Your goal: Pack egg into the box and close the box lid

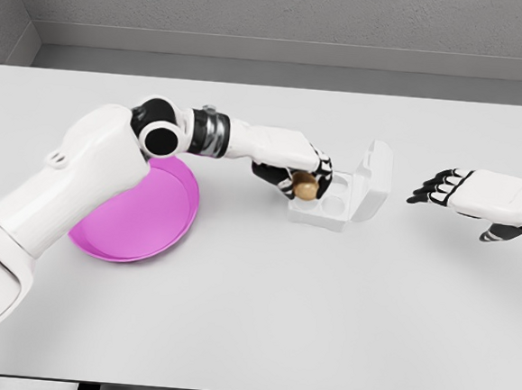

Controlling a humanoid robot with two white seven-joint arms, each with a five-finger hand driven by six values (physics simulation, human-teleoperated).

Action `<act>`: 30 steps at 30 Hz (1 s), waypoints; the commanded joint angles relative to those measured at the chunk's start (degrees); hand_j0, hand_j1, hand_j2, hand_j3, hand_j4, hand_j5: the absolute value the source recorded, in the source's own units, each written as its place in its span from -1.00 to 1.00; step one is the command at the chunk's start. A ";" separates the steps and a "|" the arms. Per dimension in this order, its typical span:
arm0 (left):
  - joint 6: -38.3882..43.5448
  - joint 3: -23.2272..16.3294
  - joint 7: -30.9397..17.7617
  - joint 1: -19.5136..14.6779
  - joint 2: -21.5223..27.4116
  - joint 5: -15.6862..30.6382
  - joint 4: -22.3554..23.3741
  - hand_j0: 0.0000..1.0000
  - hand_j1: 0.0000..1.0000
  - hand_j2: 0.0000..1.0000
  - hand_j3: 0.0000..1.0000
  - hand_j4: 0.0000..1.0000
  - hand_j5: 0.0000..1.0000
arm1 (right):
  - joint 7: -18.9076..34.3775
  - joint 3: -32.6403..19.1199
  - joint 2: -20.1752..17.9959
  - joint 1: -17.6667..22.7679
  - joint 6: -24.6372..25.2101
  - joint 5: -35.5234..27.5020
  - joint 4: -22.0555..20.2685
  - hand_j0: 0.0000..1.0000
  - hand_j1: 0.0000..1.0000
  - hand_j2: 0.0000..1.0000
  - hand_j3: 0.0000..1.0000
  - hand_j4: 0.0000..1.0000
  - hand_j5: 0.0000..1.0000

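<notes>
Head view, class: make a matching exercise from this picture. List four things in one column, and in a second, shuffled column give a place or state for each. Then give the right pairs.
Things
1. egg
2. box lid
3. pink plate
4. right robot hand

Places or states
A. partly hidden under the left arm
B. open, holding nothing, right of the box
C. held in the left robot hand at the box's left edge
D. standing open

Pairs: 1-C, 2-D, 3-A, 4-B
</notes>
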 commanded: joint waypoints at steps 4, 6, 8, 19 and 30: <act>0.22 0.20 -0.04 0.00 -1.32 -0.58 1.54 -0.52 -0.52 -0.52 -0.52 -0.52 -0.52 | -0.02 0.03 -0.09 0.00 0.14 -0.26 -0.08 1.00 1.00 1.00 1.00 1.00 1.00; 0.22 0.20 -0.04 0.00 -1.23 -0.58 1.54 -0.50 -0.50 -0.50 -0.50 -0.50 -0.50 | -0.02 0.03 -0.09 0.00 0.14 -0.26 -0.08 1.00 1.00 1.00 1.00 1.00 1.00; 0.22 0.20 -0.04 -0.18 -1.23 -0.58 1.54 -0.48 -0.48 -0.48 -0.48 -0.48 -0.48 | -0.02 0.03 -0.09 0.00 0.14 -0.26 -0.08 1.00 1.00 1.00 1.00 1.00 1.00; 0.22 -0.15 -0.04 -0.62 -1.67 -0.75 4.70 -0.47 -0.47 -0.47 -0.47 -0.47 -0.47 | -0.02 0.38 -0.18 0.00 0.14 -0.26 -0.08 1.00 1.00 1.00 1.00 1.00 1.00; 0.22 -0.24 -0.04 -0.53 -1.85 -0.67 4.70 0.09 0.09 0.09 0.09 0.09 0.09 | -0.02 0.38 -0.53 -0.44 0.14 -0.43 -0.08 1.00 1.00 1.00 1.00 1.00 1.00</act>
